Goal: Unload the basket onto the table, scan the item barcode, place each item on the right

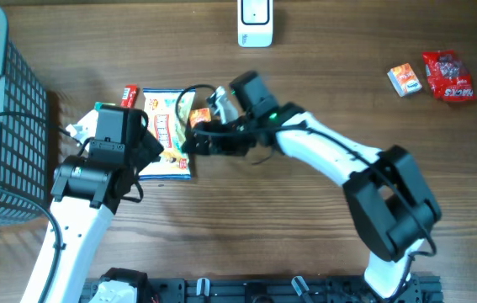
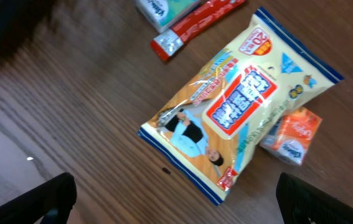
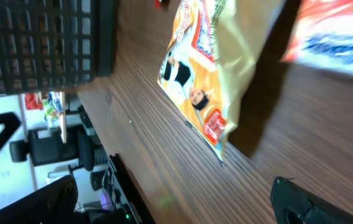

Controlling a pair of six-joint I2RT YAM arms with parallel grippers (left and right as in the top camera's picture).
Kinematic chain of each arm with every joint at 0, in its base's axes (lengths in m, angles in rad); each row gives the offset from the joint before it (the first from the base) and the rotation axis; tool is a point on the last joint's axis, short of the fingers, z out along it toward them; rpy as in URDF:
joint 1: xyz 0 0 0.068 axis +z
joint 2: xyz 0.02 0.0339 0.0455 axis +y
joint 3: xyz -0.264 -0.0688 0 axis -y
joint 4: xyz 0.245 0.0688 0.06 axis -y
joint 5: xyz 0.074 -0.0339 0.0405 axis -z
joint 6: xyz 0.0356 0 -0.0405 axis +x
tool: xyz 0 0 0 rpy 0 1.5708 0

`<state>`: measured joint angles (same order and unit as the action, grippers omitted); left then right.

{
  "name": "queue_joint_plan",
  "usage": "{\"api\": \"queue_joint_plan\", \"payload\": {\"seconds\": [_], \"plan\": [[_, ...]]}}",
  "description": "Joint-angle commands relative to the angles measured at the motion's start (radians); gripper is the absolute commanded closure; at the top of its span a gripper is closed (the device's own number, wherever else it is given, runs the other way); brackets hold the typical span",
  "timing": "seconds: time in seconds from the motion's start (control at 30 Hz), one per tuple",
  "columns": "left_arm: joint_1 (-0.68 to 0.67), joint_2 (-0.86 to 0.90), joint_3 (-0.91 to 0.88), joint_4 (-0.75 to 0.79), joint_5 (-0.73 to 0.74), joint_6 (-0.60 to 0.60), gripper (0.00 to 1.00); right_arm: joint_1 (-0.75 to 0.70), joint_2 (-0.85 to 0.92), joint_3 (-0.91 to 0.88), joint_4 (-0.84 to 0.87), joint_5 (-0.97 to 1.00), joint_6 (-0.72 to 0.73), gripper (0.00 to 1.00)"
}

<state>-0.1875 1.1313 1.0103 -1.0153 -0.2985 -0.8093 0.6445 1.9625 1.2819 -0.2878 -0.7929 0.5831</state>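
Packet [image 1: 167, 135] of glossy yellow-orange plastic, flat on brown wooden table [image 1: 322, 76], touching small orange carton [image 1: 201, 116] at two o'clock. Left gripper [image 2: 185, 202] at its nine o'clock edge, spread wide, empty. Right gripper [image 3: 182, 202] at three o'clock, likewise.

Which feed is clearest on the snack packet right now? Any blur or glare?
Overhead view: even light, sharp, but the glossy yellow plastic snack packet is small in frame. Left wrist view: packet whole, slightly soft, mild sheen. Right wrist view: the small orange cardboard carton is badly blurred, and the packet casts a dark shadow on the brown wooden table.
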Motion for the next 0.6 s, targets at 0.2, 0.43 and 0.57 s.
{"api": "queue_joint_plan", "payload": {"seconds": [0.2, 0.43, 0.57], "plan": [[0.035, -0.004, 0.012, -0.044, -0.059, -0.023, 0.0, 0.125, 0.126, -0.02, 0.054, 0.168, 0.207, 0.0], [0.094, -0.004, 0.012, -0.071, -0.061, -0.048, 0.0, 0.137, 0.211, -0.02, 0.167, 0.144, 0.242, 0.01], [0.095, -0.004, 0.012, -0.081, -0.062, -0.048, 0.0, 0.137, 0.251, -0.02, 0.263, 0.138, 0.288, 0.01]]}}
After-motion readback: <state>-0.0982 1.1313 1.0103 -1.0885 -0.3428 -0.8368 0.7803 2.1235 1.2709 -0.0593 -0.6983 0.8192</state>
